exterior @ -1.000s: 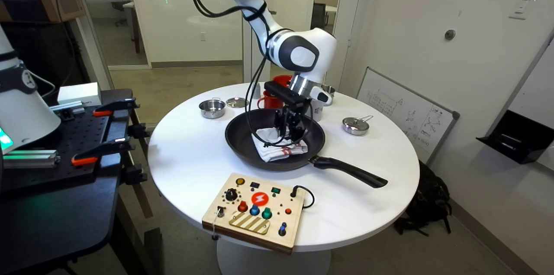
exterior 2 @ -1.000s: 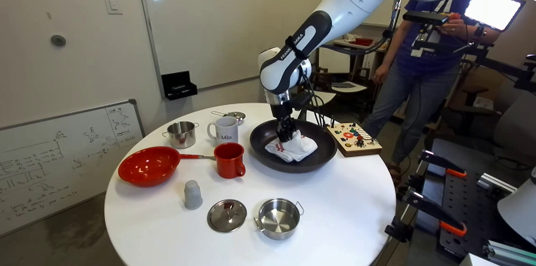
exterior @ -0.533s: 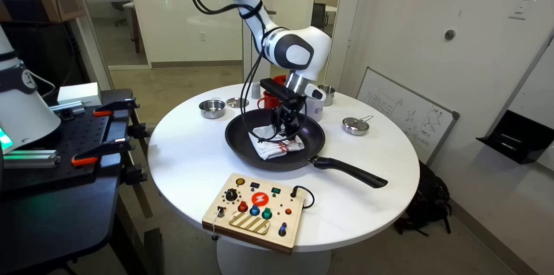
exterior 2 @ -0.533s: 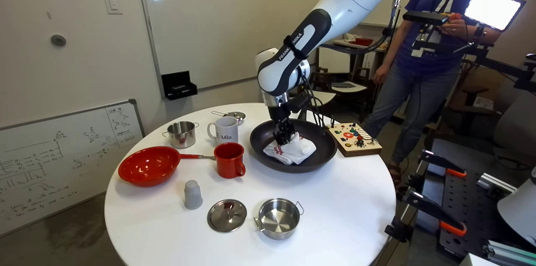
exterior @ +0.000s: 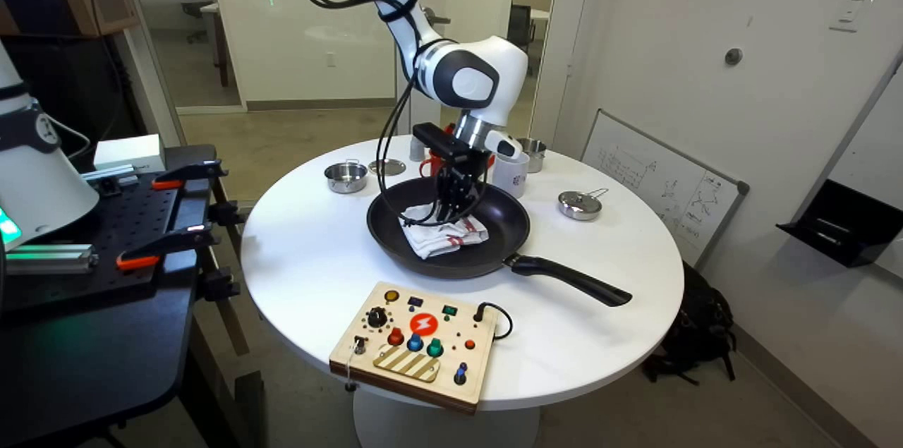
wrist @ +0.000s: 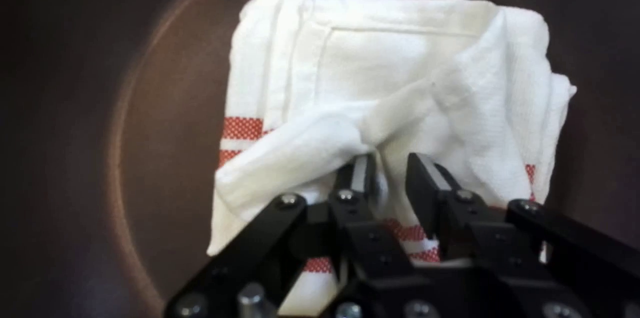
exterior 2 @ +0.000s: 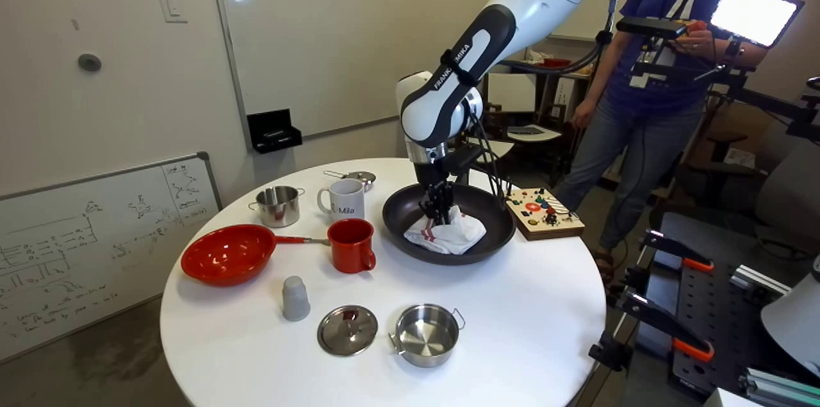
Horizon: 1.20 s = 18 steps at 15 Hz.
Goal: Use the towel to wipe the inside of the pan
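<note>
Overall, the round white table point(exterior: 303, 250) carries the ware. A white robot arm point(exterior 2: 487, 48) enters at the top of both exterior views and reaches down over the pan point(exterior: 504, 222). The pan, black and round, sits flat on the table, its long black handle point(exterior: 571, 277) extending to one side over the tabletop. Beside it, at the table's edge, is a wooden box point(exterior: 451, 358) fitted with coloured knobs. A red skillet point(exterior 2: 224, 259) is noted, apart from the pan, in an exterior view.

Next in size, the towel point(wrist: 395, 82): white with red stripes, folded, lying inside the pan on its base. Per the wrist view, its top layer is ruffled, with a raised fold near the middle; dark pan base shows on both sides.

A two-handled steel pot point(exterior 2: 428, 336) stands upright just beside a steel lid point(exterior 2: 347, 330), and another steel pot point(exterior 2: 279, 208) stands near the red skillet. A white mug point(exterior 2: 346, 199) marked "Mila" stands near the pan; a red mug point(exterior 2: 351, 245) stands at the end of the skillet's handle. A small grey tapered item point(exterior 2: 295, 298) stands upright near the lid.

Fingers point(wrist: 420, 183), finally: parted part-way, tips down at the raised fold, with cloth visible in the gap between them. Contact between tips and cloth cannot be confirmed.
</note>
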Tool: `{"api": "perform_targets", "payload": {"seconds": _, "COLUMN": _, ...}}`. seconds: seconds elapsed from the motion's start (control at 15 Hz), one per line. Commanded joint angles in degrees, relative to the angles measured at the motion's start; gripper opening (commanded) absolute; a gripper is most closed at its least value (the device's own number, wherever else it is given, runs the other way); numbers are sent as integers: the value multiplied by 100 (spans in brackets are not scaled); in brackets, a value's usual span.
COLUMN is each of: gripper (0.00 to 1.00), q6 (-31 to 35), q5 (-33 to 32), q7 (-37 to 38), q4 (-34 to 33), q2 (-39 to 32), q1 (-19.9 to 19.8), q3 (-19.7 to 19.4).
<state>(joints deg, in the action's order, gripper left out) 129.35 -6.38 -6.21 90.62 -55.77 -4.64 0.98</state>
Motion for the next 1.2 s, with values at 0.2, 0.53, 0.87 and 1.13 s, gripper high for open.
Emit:
{"api": "perform_targets", "payload": {"seconds": 0.2, "gripper": 81, "q6": 143, "q5": 75, "q7": 318, "q4": 526, "q2": 330, "q1": 192, "q3": -140}}
{"api": "perform_targets", "payload": {"seconds": 0.53, "gripper": 100, "q6": 114, "q5": 48, "q7": 389, "q4": 608, "q2": 302, "q1": 234, "q3": -198}}
{"api": "perform_targets", "payload": {"seconds": 0.87, "gripper": 100, "q6": 25, "q5": 38, "q7": 270, "q4": 519, "q2": 148, "q1": 194, "q3": -197}}
{"api": "perform_targets", "payload": {"seconds": 1.13, "gripper": 100, "q6": 44, "q5": 35, "q7": 255, "q4": 526, "q2": 127, "q1": 193, "q3": -194}}
